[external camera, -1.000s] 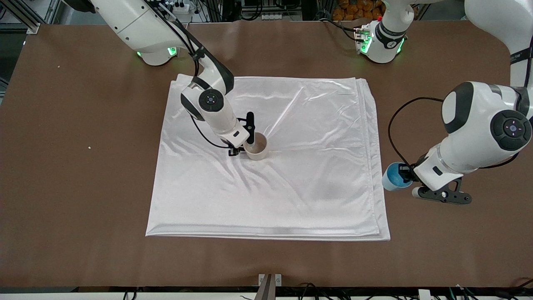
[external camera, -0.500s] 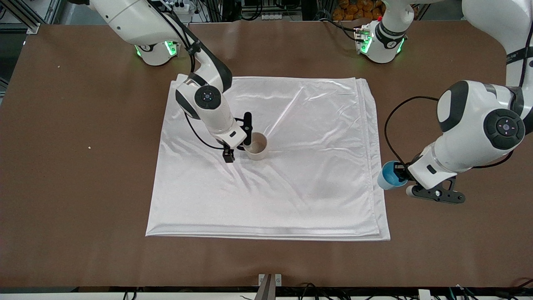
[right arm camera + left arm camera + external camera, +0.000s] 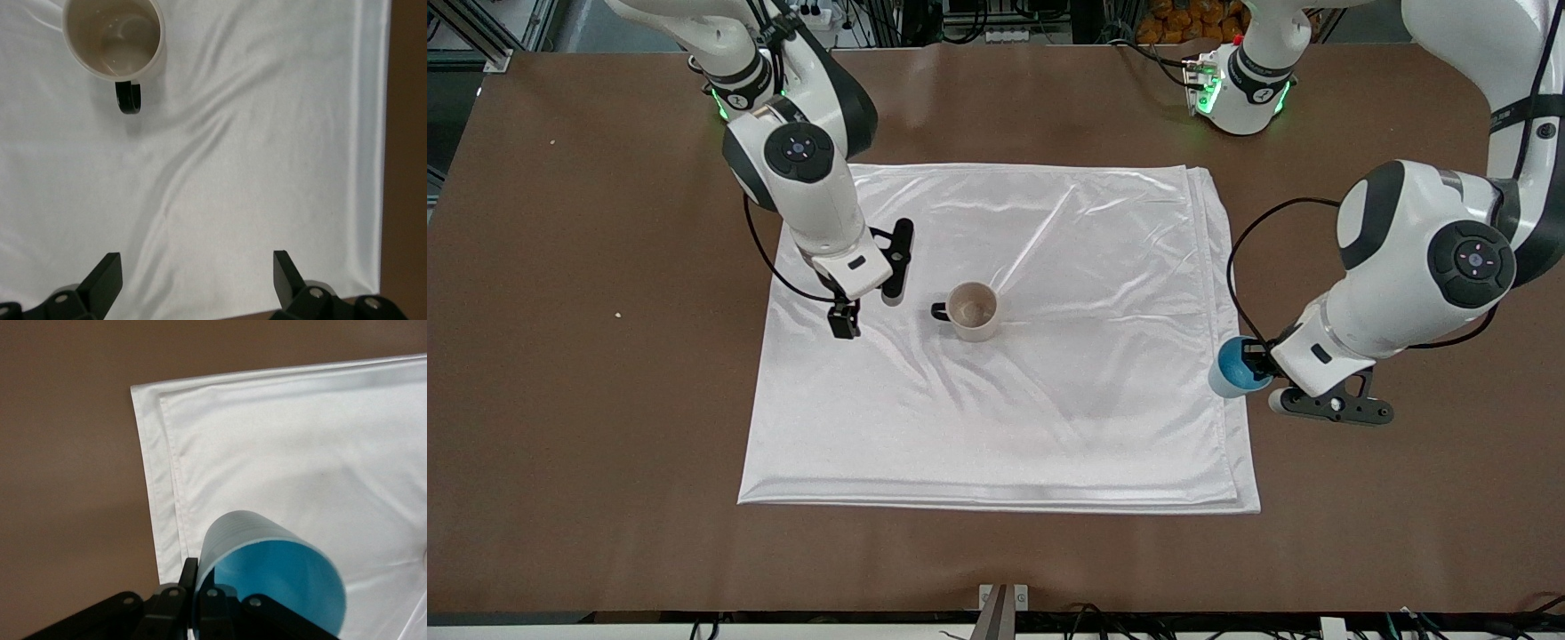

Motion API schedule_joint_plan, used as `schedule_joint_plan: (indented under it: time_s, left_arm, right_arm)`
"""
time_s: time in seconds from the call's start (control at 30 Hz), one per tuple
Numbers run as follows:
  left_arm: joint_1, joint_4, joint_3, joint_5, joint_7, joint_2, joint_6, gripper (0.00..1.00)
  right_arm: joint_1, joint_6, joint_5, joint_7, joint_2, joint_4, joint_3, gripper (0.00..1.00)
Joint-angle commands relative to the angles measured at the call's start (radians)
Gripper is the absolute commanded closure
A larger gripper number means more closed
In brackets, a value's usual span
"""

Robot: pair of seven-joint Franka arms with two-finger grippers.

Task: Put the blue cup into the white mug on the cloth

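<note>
Shiny satin-like cloth (image 3: 996,400) with creases, matt brown table (image 3: 560,400), glazed-looking cream white mug (image 3: 972,310), smooth blue cup (image 3: 267,577).

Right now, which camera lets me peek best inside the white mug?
The right wrist view: it looks straight down into the white mug, showing its stained bottom. The front view shows the mug smaller, at a slant. The left wrist view misses it.

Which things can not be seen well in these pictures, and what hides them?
- Blue cup: front view, its rim side is covered by the left gripper; left wrist view, fingers and picture edge cut its rim.
- Right gripper: right wrist view shows only the fingertips.
- White mug: rim cut by picture edge.
</note>
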Motion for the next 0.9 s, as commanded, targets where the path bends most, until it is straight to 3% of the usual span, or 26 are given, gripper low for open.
schedule_joint_plan:
  time_s: [0.0, 0.17, 0.43, 0.67, 0.87]
  left_arm:
    - [-0.027, 0.007, -0.012, 0.01, -0.08, -0.013, -0.029, 1.0]
    - [-0.045, 0.007, -0.038, 0.01, -0.151, -0.024, -0.029, 1.0]
    - [-0.068, 0.007, -0.144, 0.018, -0.362, -0.022, -0.029, 1.0]
    - [-0.159, 0.006, -0.151, 0.017, -0.508, -0.009, -0.024, 1.0]
    - [-0.266, 0.007, -0.141, 0.022, -0.669, 0.033, 0.055, 1.0]
  right_arm:
    - [-0.024, -0.11, 0.019, 0.027, -0.101, 0.003, 0.005, 0.0]
    - [-0.06, -0.183, 0.019, 0.027, -0.147, 0.034, 0.002, 0.0]
    - [-0.124, -0.259, 0.021, 0.027, -0.239, 0.036, 0.002, 0.0]
    - [-0.187, -0.318, 0.083, 0.035, -0.308, 0.036, -0.004, 0.0]
    - [-0.196, -0.386, 0.091, 0.09, -0.377, 0.034, -0.032, 0.0]
